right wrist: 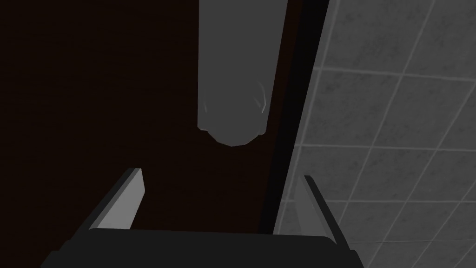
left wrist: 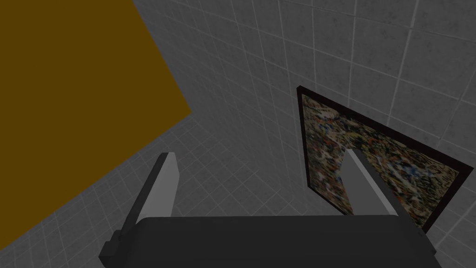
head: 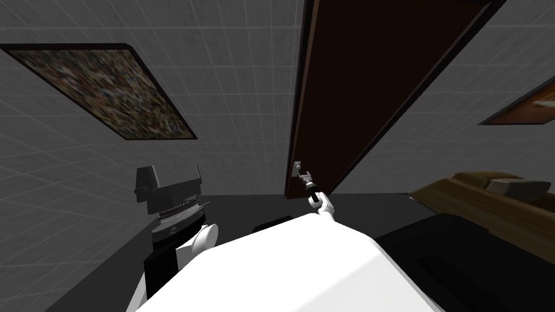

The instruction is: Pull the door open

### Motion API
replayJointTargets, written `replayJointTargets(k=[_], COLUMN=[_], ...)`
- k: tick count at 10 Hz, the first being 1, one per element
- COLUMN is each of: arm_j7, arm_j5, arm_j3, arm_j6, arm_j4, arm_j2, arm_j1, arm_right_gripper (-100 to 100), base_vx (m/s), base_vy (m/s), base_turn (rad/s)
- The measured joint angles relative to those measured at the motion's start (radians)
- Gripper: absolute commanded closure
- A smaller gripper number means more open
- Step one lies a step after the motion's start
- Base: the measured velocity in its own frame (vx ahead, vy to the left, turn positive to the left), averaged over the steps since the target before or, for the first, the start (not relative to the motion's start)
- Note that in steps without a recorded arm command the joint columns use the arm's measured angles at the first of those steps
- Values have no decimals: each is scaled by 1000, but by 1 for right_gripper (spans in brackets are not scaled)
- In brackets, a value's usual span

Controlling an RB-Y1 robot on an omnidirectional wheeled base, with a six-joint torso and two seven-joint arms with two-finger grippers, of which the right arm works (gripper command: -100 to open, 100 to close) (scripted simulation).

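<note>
Grey tiled walls (head: 233, 81) surround a tall, dark brown door (head: 368, 81). A light grey lever handle with a rounded end (right wrist: 232, 83) sits on the door close to the edge that meets the wall. The door looks not yet pulled.

The right hand (right wrist: 222, 197) is raised to the door and points straight at the handle, probably lined up so that it can close around the lever before any pull begins. Its two thin grey fingers (right wrist: 128, 200) stand wide apart and hold nothing. The handle's rounded end lies just ahead of them, not yet between them, and no contact with the door can be seen.

The left hand (left wrist: 259, 156) is held up well apart from the door, on the robot's left. It is likely parked clear of the door's swing. Its fingers are also spread and empty.
</note>
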Motion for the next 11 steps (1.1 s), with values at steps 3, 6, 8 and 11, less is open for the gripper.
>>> replayJointTargets(k=[3, 6, 8, 11], arm_j7=[-6, -8, -8, -7], arm_j5=[-8, -10, -10, -9], arm_j3=[-19, -23, -22, -21], arm_j6=[-5, -5, -4, -4], arm_j4=[11, 10, 11, 13], arm_j2=[-13, -11, -11, -10], arm_j1=[-5, -5, -5, -3], arm_right_gripper=[-100, 100, 100, 100], base_vx=[198, 15, -20, -4], base_vy=[-8, -1, 1, 3], base_turn=[49, 3, 3, -11])
